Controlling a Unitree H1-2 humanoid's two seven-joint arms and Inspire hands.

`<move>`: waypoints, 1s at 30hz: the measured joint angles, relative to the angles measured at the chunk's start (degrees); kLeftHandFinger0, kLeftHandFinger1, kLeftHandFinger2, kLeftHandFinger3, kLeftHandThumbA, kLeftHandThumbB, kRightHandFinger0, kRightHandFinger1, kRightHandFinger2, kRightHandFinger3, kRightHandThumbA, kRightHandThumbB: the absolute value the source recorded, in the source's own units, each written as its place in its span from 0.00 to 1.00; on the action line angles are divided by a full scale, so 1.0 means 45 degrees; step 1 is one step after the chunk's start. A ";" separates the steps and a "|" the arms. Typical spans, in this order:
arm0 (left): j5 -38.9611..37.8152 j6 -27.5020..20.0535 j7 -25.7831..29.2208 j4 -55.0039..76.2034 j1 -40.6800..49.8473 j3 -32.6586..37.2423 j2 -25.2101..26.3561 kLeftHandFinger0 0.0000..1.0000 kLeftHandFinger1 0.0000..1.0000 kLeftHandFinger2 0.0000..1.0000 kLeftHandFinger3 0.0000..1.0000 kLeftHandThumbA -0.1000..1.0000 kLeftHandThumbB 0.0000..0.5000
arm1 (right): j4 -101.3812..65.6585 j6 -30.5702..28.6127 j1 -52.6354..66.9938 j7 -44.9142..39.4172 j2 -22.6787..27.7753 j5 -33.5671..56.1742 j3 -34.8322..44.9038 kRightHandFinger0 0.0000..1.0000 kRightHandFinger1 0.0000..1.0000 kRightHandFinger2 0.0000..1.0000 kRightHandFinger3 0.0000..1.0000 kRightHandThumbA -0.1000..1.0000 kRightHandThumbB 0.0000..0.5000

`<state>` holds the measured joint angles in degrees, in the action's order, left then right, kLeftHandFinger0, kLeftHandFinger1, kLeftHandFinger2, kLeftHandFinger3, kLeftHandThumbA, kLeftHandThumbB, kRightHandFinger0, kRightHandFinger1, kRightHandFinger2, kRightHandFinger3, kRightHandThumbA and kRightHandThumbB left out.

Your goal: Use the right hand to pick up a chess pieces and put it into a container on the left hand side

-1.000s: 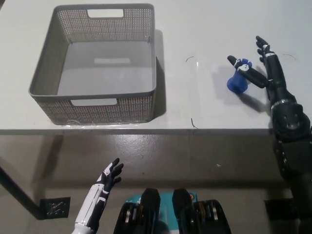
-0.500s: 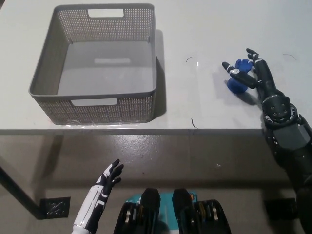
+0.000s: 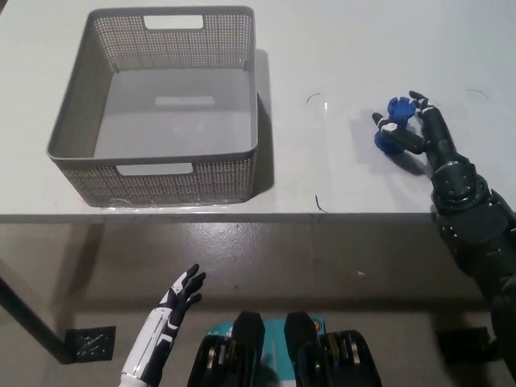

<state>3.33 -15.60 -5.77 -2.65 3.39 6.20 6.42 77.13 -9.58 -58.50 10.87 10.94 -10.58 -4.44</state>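
- Looking down, I see my right hand (image 3: 413, 125) open around the blue chess piece (image 3: 392, 134) near the white table (image 3: 339, 48)'s front right edge; the piece still touches the tabletop.
- Bare tabletop lies between the piece and the grey mesh basket (image 3: 81, 113), well apart at left.
- One piece, one basket.
- My left hand (image 3: 179, 294) rests below the table edge, fingers spread, holding nothing, over grey floor.

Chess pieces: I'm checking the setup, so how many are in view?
1. A blue chess piece stands on the white table, right of the grey basket, with the black right robot hand open around it. None visible inside the basket.
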 measured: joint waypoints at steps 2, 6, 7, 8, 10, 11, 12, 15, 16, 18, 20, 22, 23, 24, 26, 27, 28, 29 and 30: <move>-0.0020 -0.0007 -0.0045 0.0000 -0.0019 -0.0003 0.0034 1.00 1.00 1.00 1.00 1.00 0.27 | 0.0180 -0.0024 -0.0089 0.0056 -0.0001 -0.0006 -0.0127 1.00 1.00 1.00 1.00 0.83 1.00; -0.0055 -0.0051 -0.0121 -0.0001 -0.0062 -0.0011 0.0127 1.00 1.00 1.00 1.00 1.00 0.26 | 0.0396 -0.0036 -0.0211 0.0108 -0.0006 -0.0001 -0.0244 1.00 1.00 1.00 1.00 0.76 1.00; -0.0059 -0.0070 -0.0139 -0.0005 -0.0074 -0.0011 0.0134 1.00 1.00 1.00 1.00 1.00 0.26 | 0.0432 -0.0046 -0.0233 0.0108 -0.0006 0.0000 -0.0244 1.00 1.00 1.00 1.00 0.74 1.00; -0.0061 -0.0096 -0.0155 -0.0024 -0.0091 -0.0011 0.0136 1.00 1.00 1.00 1.00 1.00 0.26 | 0.0464 -0.0057 -0.0251 0.0118 -0.0010 0.0019 -0.0216 1.00 1.00 1.00 1.00 0.68 1.00; -0.0072 -0.0164 -0.0177 -0.0117 -0.0137 -0.0011 0.0135 1.00 1.00 1.00 1.00 1.00 0.25 | 0.0507 -0.0086 -0.0269 0.0179 -0.0045 0.0091 -0.0034 0.65 0.70 0.81 0.96 0.49 0.96; -0.0081 -0.0208 -0.0193 -0.0187 -0.0155 -0.0011 0.0136 1.00 1.00 1.00 1.00 1.00 0.26 | 0.0520 -0.0097 -0.0276 0.0253 -0.0079 0.0183 0.0133 0.27 0.35 0.41 0.55 0.34 0.66; -0.0086 -0.0235 -0.0203 -0.0243 -0.0169 -0.0010 0.0135 1.00 1.00 1.00 1.00 1.00 0.27 | 0.0530 -0.0097 -0.0283 0.0343 -0.0101 0.0236 0.0219 0.18 0.31 0.41 0.45 0.31 0.69; -0.0124 -0.0271 -0.0239 -0.0349 -0.0205 -0.0013 0.0143 1.00 1.00 1.00 1.00 1.00 0.25 | 0.0586 -0.0098 -0.0342 0.0751 -0.0071 0.0329 0.0400 0.00 0.10 0.45 0.38 0.00 0.37; -0.0134 -0.0273 -0.0260 -0.0363 -0.0227 -0.0016 0.0149 1.00 1.00 1.00 1.00 1.00 0.24 | 0.0604 -0.0101 -0.0352 0.0834 -0.0060 0.0339 0.0429 0.00 0.21 0.63 0.57 0.00 0.32; -0.0154 -0.0285 -0.0330 -0.0377 -0.0303 -0.0021 0.0170 1.00 1.00 1.00 1.00 1.00 0.27 | 0.0630 -0.0156 -0.0357 0.0952 -0.0043 0.0390 0.0530 0.00 0.25 0.71 0.68 0.00 0.30; -0.0203 -0.0305 -0.0391 -0.0399 -0.0402 -0.0028 0.0199 1.00 1.00 1.00 1.00 1.00 0.28 | 0.0656 -0.0200 -0.0344 0.1020 -0.0043 0.0507 0.0671 0.00 0.29 0.73 0.71 0.00 0.31; -0.0267 -0.0313 -0.0411 -0.0420 -0.0474 -0.0032 0.0208 1.00 1.00 1.00 1.00 1.00 0.29 | 0.0694 -0.0203 -0.0308 0.1048 -0.0044 0.0625 0.0781 0.20 0.40 0.71 0.72 0.00 0.37; -0.0297 -0.0325 -0.0419 -0.0438 -0.0496 -0.0032 0.0208 1.00 1.00 1.00 1.00 1.00 0.29 | 0.0715 -0.0203 -0.0283 0.1057 -0.0048 0.0658 0.0817 0.24 0.35 0.65 0.70 0.00 0.37; -0.0313 -0.0338 -0.0425 -0.0450 -0.0508 -0.0033 0.0208 1.00 1.00 1.00 1.00 1.00 0.29 | 0.0732 -0.0203 -0.0260 0.1073 -0.0052 0.0683 0.0839 0.18 0.23 0.53 0.67 0.00 0.37; -0.0339 -0.0348 -0.0445 -0.0465 -0.0513 -0.0033 0.0210 1.00 1.00 1.00 1.00 1.00 0.29 | 0.0735 -0.0216 -0.0252 0.1117 -0.0052 0.0774 0.0898 0.23 0.15 0.41 0.66 0.00 0.37; -0.0349 -0.0348 -0.0460 -0.0465 -0.0513 -0.0033 0.0211 1.00 1.00 1.00 1.00 1.00 0.29 | 0.0739 -0.0216 -0.0252 0.1137 -0.0052 0.0810 0.0934 0.21 0.09 0.32 0.64 0.00 0.38; -0.0353 -0.0349 -0.0479 -0.0465 -0.0513 -0.0032 0.0213 1.00 1.00 1.00 1.00 1.00 0.29 | 0.0740 -0.0216 -0.0252 0.1148 -0.0052 0.0835 0.0954 0.15 0.04 0.27 0.65 0.00 0.35; -0.0356 -0.0348 -0.0496 -0.0465 -0.0513 -0.0033 0.0214 1.00 1.00 1.00 1.00 1.00 0.28 | 0.0741 -0.0216 -0.0252 0.1158 -0.0052 0.0854 0.0966 0.02 0.00 0.20 0.65 0.00 0.34; -0.0358 -0.0349 -0.0513 -0.0465 -0.0515 -0.0032 0.0217 1.00 1.00 1.00 1.00 1.00 0.28 | 0.0746 -0.0219 -0.0252 0.1167 -0.0052 0.0865 0.0972 0.00 0.00 0.19 0.65 0.00 0.34</move>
<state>1.72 -17.17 -8.08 -4.74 1.07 6.05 7.40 80.49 -10.56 -59.63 16.12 10.71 -6.69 -0.06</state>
